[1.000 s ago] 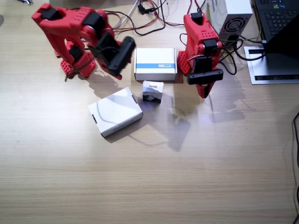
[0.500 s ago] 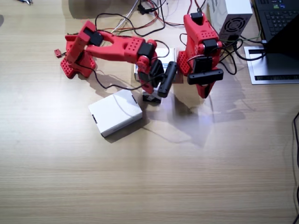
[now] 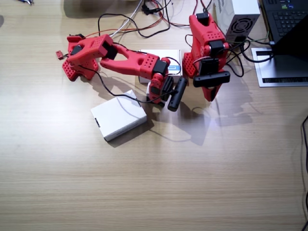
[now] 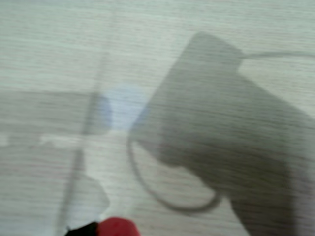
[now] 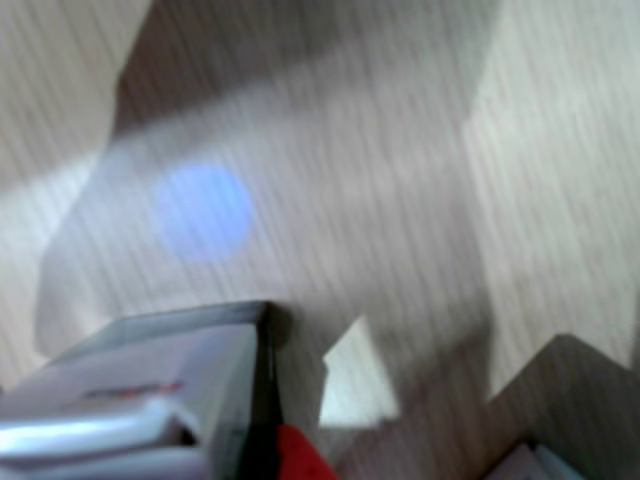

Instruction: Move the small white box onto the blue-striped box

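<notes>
The right arm [image 3: 120, 55] reaches across the worktop [image 3: 154, 183], its fingers [image 3: 166, 94] down at the small box [image 3: 153, 92], which shows only as a sliver beneath them; whether they grip it I cannot tell. The box looks not yet lifted, so the move onto the striped box [image 3: 172, 61] just behind is all still to do. A plain white box [image 3: 118, 114] lies nearby. The left arm [image 3: 208, 43] hangs idle, fingers [image 3: 211, 94] apparently closed. The worktop is pale wood; cables [image 3: 159, 19], a vented case [image 3: 239, 19] and a laptop [image 3: 284, 19] crowd the far edge.
</notes>
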Action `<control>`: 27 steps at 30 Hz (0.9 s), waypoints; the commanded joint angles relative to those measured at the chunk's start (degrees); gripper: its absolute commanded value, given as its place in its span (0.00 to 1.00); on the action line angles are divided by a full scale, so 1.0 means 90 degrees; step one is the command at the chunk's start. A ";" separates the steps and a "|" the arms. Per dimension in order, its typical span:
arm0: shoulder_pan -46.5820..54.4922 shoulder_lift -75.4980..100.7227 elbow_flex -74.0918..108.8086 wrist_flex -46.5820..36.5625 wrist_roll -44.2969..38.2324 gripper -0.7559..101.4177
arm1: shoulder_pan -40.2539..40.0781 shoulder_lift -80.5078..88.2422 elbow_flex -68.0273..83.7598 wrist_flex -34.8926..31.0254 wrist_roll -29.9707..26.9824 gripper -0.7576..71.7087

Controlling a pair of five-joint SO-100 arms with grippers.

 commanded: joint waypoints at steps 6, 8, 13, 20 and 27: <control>-0.0137 0.0205 -0.0117 -0.0068 0.0107 0.01 | 0.0068 0.1250 0.0518 0.0156 0.0547 0.31; -0.0137 0.0205 -0.0117 -0.0068 0.0107 0.01 | -0.0010 0.1885 0.0898 0.0156 0.0635 0.30; -0.0146 0.0205 -0.0117 -0.0078 0.0107 0.01 | -0.0264 0.3457 0.1807 0.0156 0.0781 0.30; -0.0176 0.0205 -0.0117 -0.0068 0.0117 0.01 | 0.0596 0.4912 0.2461 0.0166 0.0566 0.33; -0.0117 0.0205 -0.0117 -0.0127 0.0176 0.01 | 0.2744 0.5400 0.3408 0.0166 -0.0352 0.34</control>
